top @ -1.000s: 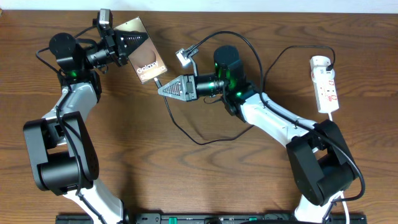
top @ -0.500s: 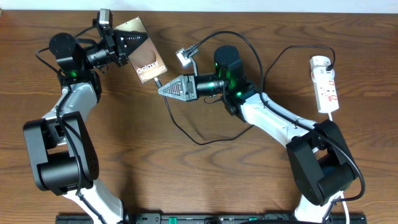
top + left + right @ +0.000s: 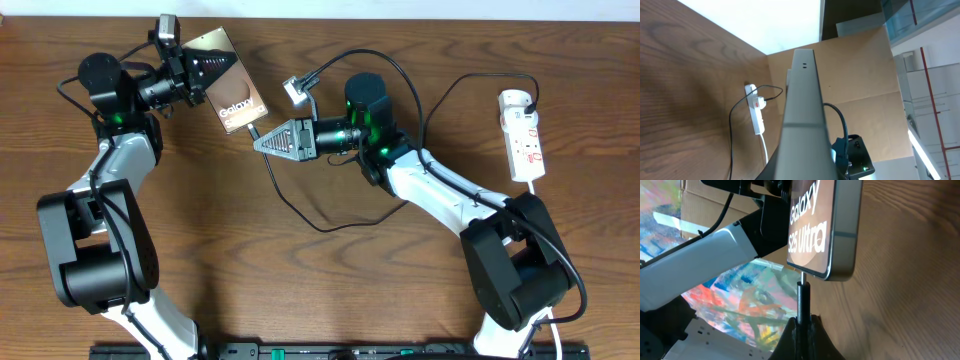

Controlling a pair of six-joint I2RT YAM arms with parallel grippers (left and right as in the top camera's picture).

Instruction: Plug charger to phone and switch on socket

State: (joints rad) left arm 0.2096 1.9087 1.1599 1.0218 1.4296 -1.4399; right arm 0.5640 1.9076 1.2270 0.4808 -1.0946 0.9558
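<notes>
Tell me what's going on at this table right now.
The left claw holds the phone tilted up off the table by one end. The right claw, shut on the charger just behind its tip, has that tip right at the phone's lower edge; whether it is seated isn't clear. The socket lies off to the right, untouched.

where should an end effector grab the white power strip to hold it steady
Grip the power strip across its narrow width, on the two long side edges near mid-length, coming straight down from above. It lies flat on the table and is long and slim, so only the short span likely fits between fingers.
</notes>
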